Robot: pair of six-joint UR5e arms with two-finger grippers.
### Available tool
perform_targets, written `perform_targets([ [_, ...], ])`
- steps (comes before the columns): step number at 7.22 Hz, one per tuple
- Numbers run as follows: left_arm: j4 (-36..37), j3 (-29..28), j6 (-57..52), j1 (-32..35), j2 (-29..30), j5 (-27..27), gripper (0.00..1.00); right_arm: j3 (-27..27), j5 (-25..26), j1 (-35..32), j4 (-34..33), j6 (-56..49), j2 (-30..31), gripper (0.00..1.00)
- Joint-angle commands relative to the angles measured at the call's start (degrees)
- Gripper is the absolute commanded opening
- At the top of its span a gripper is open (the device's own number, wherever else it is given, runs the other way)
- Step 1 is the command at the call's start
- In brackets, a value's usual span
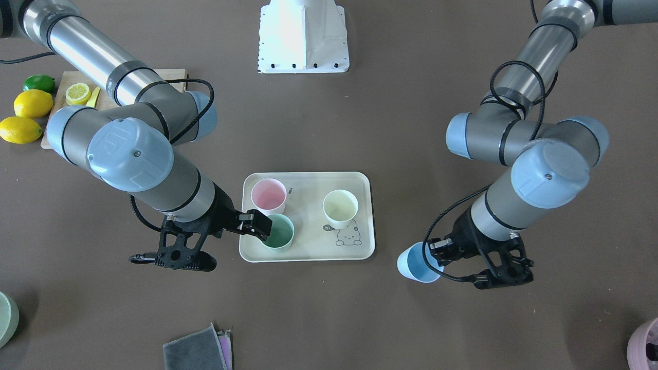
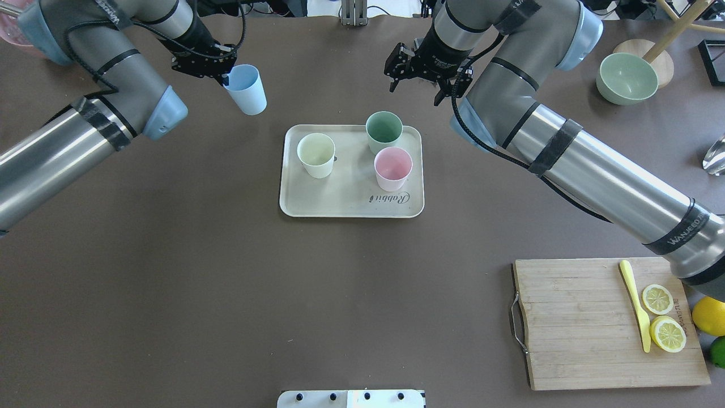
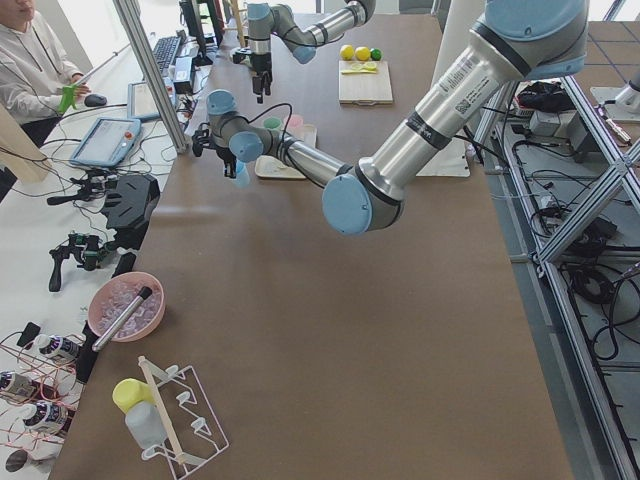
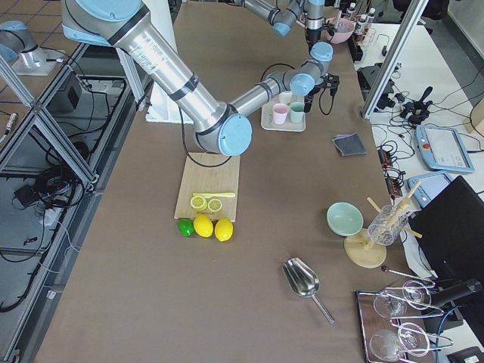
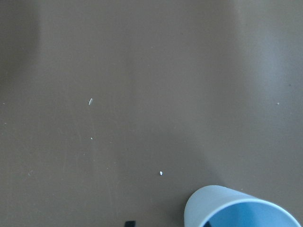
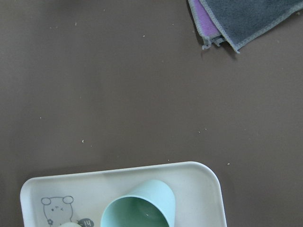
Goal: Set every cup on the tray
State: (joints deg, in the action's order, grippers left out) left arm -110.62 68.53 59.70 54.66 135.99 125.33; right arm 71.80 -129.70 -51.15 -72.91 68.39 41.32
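Left gripper [image 2: 228, 76] is clamped on one wall of the blue cup [image 2: 246, 90], which hangs tilted off the table at about 10 o'clock from the tray [image 2: 351, 204], well apart from it. Right gripper [image 1: 257, 225] is spread open and empty, by the green cup [image 2: 384, 129]. On the tray: green at 1 o'clock, pink cup [image 2: 392, 167] at 3, cream cup [image 2: 316, 154] at 10; the 6 o'clock side is bare. Risks: the one-wall pinch may let the tilted cup slip or swing; coming in low could clip the tray rim or knock the cream cup, nearest its path; set down crooked, it may topple.
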Motion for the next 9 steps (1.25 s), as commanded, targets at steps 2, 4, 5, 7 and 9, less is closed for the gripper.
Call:
perform_targets([
  [2,0.1,-0.2,9.0,-7.7,4.5,-4.8,0.0,1.8,-0.3,-1.0,0.0,-0.4,2.3,1.0],
  [4,0.0,0.1,11.2,-10.4,4.9,-7.6,0.65,1.9,-0.4,-1.2,0.0,-0.5,2.8,1.0],
  [5,-0.2,0.4,10.9,-10.5,4.2,-7.6,0.97,2.0,-0.4,-1.2,0.0,-0.5,2.7,1.0],
  [7,0.2,0.5,10.5,-9.4,4.1,-7.1,0.97,3.7,-0.4,-1.2,-0.2,-0.3,3.1,1.0],
  [9,5.5,6.6,4.5,-2.9,0.4,0.4,0.97,3.9,-0.9,-3.9,-0.1,-2.3,4.6,1.0],
])
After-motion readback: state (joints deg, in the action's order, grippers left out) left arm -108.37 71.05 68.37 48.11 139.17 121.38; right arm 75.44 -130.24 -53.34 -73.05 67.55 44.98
